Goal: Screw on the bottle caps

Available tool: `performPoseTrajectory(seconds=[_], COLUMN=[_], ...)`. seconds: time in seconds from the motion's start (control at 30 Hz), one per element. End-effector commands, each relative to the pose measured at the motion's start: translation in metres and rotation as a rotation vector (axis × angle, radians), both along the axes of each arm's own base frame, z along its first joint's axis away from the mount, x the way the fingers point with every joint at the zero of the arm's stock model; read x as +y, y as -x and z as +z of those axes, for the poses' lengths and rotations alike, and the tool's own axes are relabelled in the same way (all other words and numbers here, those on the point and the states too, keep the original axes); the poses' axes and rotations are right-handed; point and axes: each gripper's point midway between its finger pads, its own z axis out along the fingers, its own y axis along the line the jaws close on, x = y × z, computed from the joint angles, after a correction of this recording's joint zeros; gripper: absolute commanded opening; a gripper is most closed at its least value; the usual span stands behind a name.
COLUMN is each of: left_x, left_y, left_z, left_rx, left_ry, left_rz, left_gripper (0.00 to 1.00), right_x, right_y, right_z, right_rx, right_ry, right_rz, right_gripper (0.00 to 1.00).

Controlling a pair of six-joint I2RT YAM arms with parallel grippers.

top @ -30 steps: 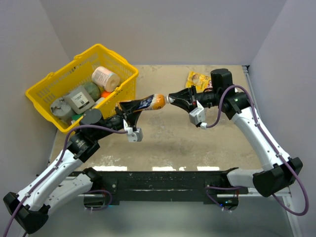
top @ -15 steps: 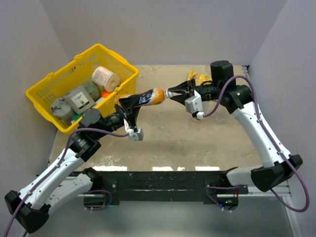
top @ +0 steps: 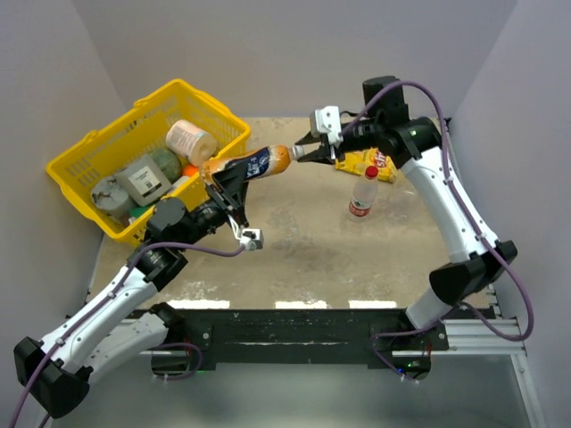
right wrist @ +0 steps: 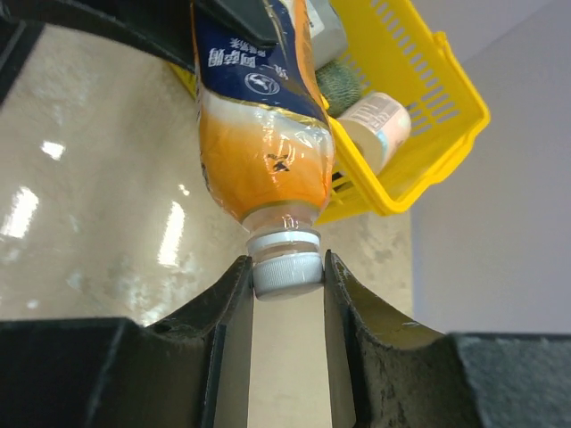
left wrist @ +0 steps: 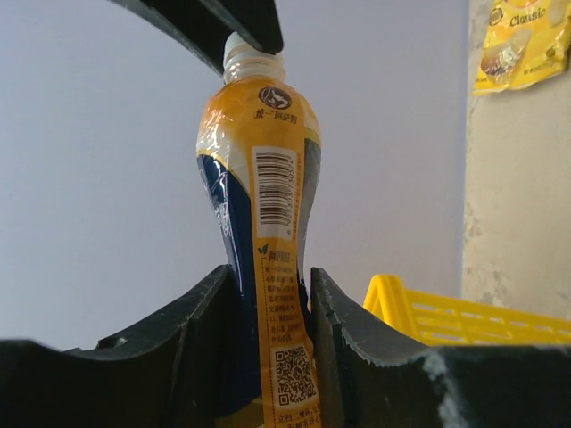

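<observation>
My left gripper (top: 225, 183) is shut on the lower body of an orange juice bottle (top: 254, 165) with a blue and yellow label, held lying in the air; it fills the left wrist view (left wrist: 263, 196). My right gripper (top: 302, 153) is shut on a white cap (right wrist: 287, 273) that sits on the bottle's neck. The bottle also shows in the right wrist view (right wrist: 259, 143). A small clear bottle (top: 361, 198) with a red cap (top: 371, 170) stands on the table under the right arm. No other white cap shows.
A yellow basket (top: 107, 152) with several containers stands at the back left, and shows in the right wrist view (right wrist: 419, 89). A yellow snack bag (top: 368, 162) lies behind the small bottle, also in the left wrist view (left wrist: 522, 40). Grey walls enclose the table.
Both arms have moved the juice bottle and cap up and to the left, toward the basket. The right arm has swung back, uncovering the red-capped bottle and the snack bag.
</observation>
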Motion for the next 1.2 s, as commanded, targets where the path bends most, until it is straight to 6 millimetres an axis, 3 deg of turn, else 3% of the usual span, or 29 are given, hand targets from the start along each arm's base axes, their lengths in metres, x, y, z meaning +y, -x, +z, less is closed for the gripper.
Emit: performPoseTrajectory(seconds=[0.0, 0.03, 0.07, 0.13, 0.23, 0.4, 0.57, 0.67, 0.7, 0.77, 0.8, 0.83, 0.87, 0.9, 0.93, 0.97, 1.0, 1.03, 1.07, 1.17], left_x=[-0.038, -0.039, -0.039, -0.040, -0.043, -0.042, -0.039, -0.037, -0.036, -0.031, -0.028, -0.025, -0.021, -0.018, -0.015, -0.012, -0.010, -0.007, -0.006, -0.002], left_y=[0.038, 0.038, 0.038, 0.039, 0.041, 0.042, 0.043, 0.045, 0.044, 0.042, 0.040, 0.040, 0.038, 0.036, 0.035, 0.032, 0.032, 0.032, 0.034, 0.036], left_z=[0.001, -0.006, -0.010, -0.018, -0.024, -0.032, -0.037, -0.037, -0.040, -0.041, -0.041, -0.039, -0.041, -0.038, -0.035, -0.046, -0.037, -0.035, -0.042, -0.030], left_rx=[-0.188, -0.196, -0.212, -0.275, -0.313, -0.352, -0.396, -0.389, -0.364, -0.339, -0.313, -0.304, -0.279, -0.229, -0.200, -0.134, -0.084, -0.051, 0.003, 0.109], left_ry=[-0.071, -0.085, -0.104, -0.142, -0.166, -0.232, -0.257, -0.246, -0.243, -0.245, -0.230, -0.224, -0.224, -0.181, -0.166, -0.190, -0.141, -0.118, -0.130, -0.011], left_rz=[-0.238, -0.238, -0.236, -0.240, -0.254, -0.252, -0.236, -0.232, -0.230, -0.202, -0.190, -0.176, -0.156, -0.140, -0.125, -0.111, -0.102, -0.094, -0.097, -0.088], left_gripper=[0.00, 0.00, 0.00, 0.00, 0.00, 0.00, 0.00, 0.00, 0.00, 0.00, 0.00, 0.00, 0.00, 0.00, 0.00, 0.00, 0.00, 0.00, 0.00, 0.00], right_x=[0.026, 0.030, 0.031, 0.036, 0.037, 0.037, 0.036, 0.036, 0.039, 0.036, 0.037, 0.036, 0.028, 0.024, 0.017, 0.006, 0.001, -0.004, -0.016, -0.038], right_y=[0.026, 0.025, 0.026, 0.022, 0.028, 0.032, 0.045, 0.044, 0.040, 0.032, 0.024, 0.020, 0.012, 0.004, 0.004, -0.008, -0.017, -0.029, -0.042, -0.051], right_z=[0.033, 0.010, 0.028, 0.021, 0.028, 0.013, -0.009, -0.008, -0.001, 0.003, 0.022, 0.020, 0.029, 0.073, 0.064, 0.074, 0.072, 0.082, 0.087, 0.102], right_rx=[0.234, 0.361, 0.358, 0.482, 0.507, 0.599, 0.912, 1.209, 1.222, 1.332, 1.195, 1.296, 1.280, 0.914, 1.184, 1.092, 1.162, 1.124, 1.113, 0.933], right_ry=[-0.059, -0.013, -0.030, -0.019, -0.034, 0.006, 0.064, 0.029, -0.005, -0.008, -0.058, -0.052, -0.087, -0.212, -0.211, -0.247, -0.233, -0.245, -0.276, -0.335], right_rz=[0.099, 0.113, 0.115, 0.094, 0.103, 0.087, 0.080, 0.135, 0.191, 0.170, 0.190, 0.145, 0.127, 0.214, 0.149, 0.136, 0.096, 0.093, 0.060, 0.046], right_gripper=[0.00, 0.00, 0.00, 0.00, 0.00, 0.00, 0.00, 0.00, 0.00, 0.11, 0.28, 0.35, 0.46, 0.61, 0.99, 0.99, 0.99, 0.99, 0.99, 0.99])
